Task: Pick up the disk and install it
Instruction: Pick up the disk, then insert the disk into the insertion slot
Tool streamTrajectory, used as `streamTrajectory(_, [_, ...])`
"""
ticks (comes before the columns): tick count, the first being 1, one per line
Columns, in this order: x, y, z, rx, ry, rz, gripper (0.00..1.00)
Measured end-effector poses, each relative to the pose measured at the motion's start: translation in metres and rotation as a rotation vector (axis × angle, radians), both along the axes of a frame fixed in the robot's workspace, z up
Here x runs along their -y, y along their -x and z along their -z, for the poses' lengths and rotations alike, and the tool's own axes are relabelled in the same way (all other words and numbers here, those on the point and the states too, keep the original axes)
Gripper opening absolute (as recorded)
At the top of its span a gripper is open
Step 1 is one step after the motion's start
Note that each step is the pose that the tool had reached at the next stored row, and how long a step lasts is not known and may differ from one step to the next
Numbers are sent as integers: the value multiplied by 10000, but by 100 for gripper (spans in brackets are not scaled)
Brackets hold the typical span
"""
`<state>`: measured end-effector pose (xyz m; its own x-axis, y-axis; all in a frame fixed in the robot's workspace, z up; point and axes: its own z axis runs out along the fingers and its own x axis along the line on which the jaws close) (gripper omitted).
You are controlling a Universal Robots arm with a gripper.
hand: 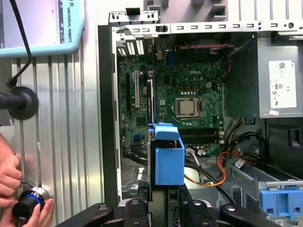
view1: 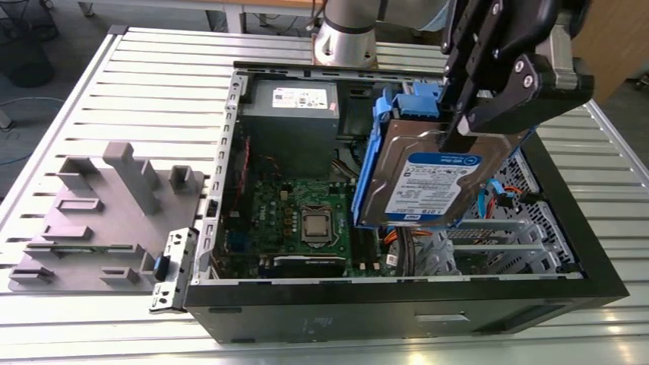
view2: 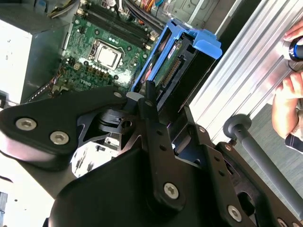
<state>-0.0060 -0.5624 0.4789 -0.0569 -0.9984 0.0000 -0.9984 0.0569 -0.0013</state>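
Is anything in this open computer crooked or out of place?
Yes. The disk hangs tilted in the air above the open computer case. It is clamped in the gripper rather than sitting in a slot. Nothing looks spilled or broken.

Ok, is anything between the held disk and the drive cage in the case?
No solid thing visible. The gripper holds the disk over the case, beside the metal drive cage; orange cables lie next to that cage and might snag.

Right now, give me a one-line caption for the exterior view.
The gripper holds the disk by its upper end above the open computer case.
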Motion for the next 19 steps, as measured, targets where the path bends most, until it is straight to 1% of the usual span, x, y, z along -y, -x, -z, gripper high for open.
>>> streamTrajectory(19, [0,-463,15,0,-1,1,35])
